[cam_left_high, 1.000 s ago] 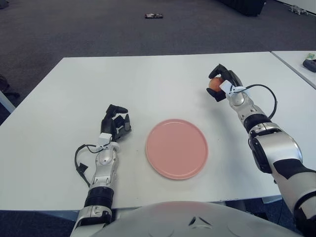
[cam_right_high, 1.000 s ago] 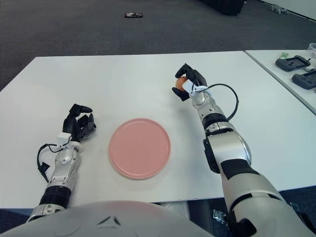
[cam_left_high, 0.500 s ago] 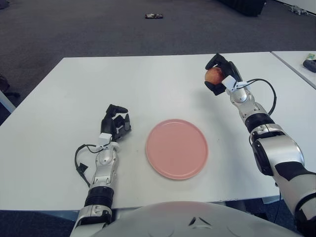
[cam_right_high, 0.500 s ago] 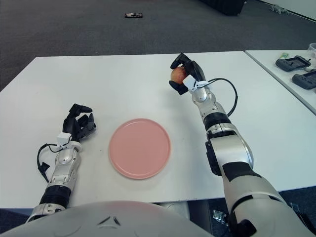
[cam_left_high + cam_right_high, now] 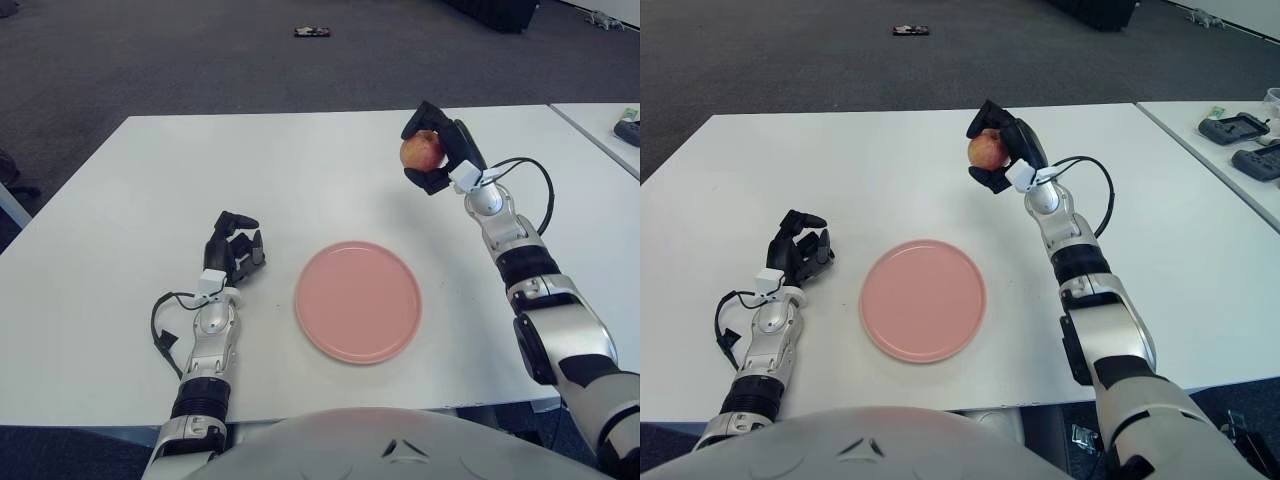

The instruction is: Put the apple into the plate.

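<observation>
Apple [image 5: 421, 151] clasped in the right robot hand [image 5: 438, 152], fingers curled round it, in the upper right of the frame, raised off the desk [image 5: 130, 200]. Well apart from the plate [image 5: 357, 300], up and right of it. Right forearm angled up and leftward from the lower right. Left robot hand [image 5: 234, 247] at lower left, beside the plate's left, fingers curled, empty.
</observation>
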You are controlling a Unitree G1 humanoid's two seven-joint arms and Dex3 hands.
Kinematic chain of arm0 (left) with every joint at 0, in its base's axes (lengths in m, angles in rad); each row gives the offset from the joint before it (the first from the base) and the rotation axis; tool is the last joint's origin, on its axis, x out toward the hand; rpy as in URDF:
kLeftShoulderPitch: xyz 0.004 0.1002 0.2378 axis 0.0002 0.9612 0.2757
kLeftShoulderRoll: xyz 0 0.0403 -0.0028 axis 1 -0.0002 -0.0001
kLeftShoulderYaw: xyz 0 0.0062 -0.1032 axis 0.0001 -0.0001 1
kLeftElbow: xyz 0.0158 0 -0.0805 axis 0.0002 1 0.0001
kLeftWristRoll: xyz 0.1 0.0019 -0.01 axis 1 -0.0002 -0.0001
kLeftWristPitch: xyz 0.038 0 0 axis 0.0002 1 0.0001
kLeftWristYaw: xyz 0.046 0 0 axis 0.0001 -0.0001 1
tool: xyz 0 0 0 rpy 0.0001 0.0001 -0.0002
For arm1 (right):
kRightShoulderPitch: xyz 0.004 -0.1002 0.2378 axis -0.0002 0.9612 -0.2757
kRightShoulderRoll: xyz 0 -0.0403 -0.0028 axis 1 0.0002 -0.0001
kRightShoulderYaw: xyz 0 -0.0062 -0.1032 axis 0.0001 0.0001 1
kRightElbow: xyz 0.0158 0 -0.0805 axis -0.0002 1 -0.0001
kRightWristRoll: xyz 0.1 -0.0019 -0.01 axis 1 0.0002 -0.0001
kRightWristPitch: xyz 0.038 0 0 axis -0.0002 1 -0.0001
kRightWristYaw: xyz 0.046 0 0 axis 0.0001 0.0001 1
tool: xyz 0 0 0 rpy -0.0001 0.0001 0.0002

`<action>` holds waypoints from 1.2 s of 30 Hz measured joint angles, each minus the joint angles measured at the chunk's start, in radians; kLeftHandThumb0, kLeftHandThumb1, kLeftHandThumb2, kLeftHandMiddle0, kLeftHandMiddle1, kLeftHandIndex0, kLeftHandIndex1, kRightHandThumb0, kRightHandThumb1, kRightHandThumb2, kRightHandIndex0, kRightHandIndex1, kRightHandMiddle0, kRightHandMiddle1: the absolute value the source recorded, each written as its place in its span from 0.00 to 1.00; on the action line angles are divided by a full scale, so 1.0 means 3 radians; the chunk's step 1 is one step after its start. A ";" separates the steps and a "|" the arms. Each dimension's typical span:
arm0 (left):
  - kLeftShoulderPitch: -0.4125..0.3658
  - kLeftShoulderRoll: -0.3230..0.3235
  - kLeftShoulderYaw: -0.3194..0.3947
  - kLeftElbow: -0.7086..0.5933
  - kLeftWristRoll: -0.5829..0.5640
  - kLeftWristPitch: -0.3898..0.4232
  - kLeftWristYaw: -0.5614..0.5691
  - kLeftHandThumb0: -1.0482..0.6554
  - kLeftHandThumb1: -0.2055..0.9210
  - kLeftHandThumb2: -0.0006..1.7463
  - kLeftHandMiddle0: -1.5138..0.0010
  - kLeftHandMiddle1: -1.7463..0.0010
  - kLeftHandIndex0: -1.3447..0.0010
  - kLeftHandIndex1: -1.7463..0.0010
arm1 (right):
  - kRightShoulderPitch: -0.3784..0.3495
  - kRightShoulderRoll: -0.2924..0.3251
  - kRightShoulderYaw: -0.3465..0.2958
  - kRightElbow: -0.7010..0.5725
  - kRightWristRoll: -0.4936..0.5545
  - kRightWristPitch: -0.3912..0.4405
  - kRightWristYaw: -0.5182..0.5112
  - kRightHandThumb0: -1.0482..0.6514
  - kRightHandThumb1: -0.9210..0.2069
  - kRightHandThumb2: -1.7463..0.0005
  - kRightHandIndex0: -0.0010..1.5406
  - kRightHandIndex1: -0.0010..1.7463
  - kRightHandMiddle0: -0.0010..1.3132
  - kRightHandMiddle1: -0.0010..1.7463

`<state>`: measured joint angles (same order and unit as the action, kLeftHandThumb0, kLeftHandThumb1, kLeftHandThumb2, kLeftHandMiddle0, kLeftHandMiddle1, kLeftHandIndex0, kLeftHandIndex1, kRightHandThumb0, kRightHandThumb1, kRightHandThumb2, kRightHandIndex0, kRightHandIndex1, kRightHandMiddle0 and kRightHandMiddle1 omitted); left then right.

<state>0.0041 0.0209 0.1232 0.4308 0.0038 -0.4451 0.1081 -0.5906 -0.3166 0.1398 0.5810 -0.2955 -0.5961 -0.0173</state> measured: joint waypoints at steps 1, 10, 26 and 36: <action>0.0000 0.0000 0.0000 0.0002 0.0000 0.0000 0.0000 0.38 0.69 0.57 0.39 0.00 0.69 0.00 | 0.0034 0.0008 0.0011 -0.0066 0.0008 0.0002 0.0041 0.62 0.81 0.08 0.58 0.90 0.47 1.00; -0.0005 -0.0001 0.0003 0.0011 -0.0001 -0.0009 -0.0007 0.38 0.70 0.57 0.38 0.00 0.69 0.00 | 0.0201 0.0074 0.0157 -0.0377 0.0139 -0.0115 0.0482 0.62 0.82 0.06 0.57 0.93 0.48 1.00; -0.0035 -0.0020 0.0009 0.0045 -0.0031 -0.0015 -0.0038 0.37 0.68 0.58 0.38 0.00 0.68 0.00 | 0.0672 0.0219 0.0856 -0.0975 0.0211 -0.0159 0.1502 0.62 0.79 0.08 0.56 0.94 0.45 1.00; -0.0036 -0.0020 0.0030 0.0056 -0.0026 -0.0032 -0.0031 0.38 0.68 0.58 0.38 0.00 0.69 0.00 | 0.0729 0.0052 0.1166 -0.0986 0.0069 -0.0284 0.1938 0.62 0.77 0.09 0.55 0.95 0.44 1.00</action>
<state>-0.0068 0.0148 0.1324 0.4475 -0.0041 -0.4547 0.0988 -0.3720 -0.3009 0.4896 0.2851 -0.2749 -0.6812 0.5639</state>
